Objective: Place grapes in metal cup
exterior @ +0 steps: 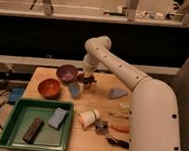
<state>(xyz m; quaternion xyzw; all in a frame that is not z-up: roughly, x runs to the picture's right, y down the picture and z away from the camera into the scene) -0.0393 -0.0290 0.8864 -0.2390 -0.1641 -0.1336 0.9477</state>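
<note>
My gripper (88, 78) hangs at the back middle of the wooden table (91, 145), just right of a purple bowl (66, 72). A small dark cluster that may be the grapes (80, 78) sits at the gripper, between it and the bowl; I cannot tell whether it is held. A small greyish object right under the gripper may be the metal cup (90, 84), but I cannot tell for sure. The arm (119, 67) reaches in from the right and hides the table behind it.
A red bowl (49, 87) and a blue-grey object (75, 90) lie left of the gripper. A green tray (12, 132) at front left holds a sponge (57, 117) and a dark bar (33, 130). A white cup (88, 118) lies on its side. Small items (118, 127) lie at right.
</note>
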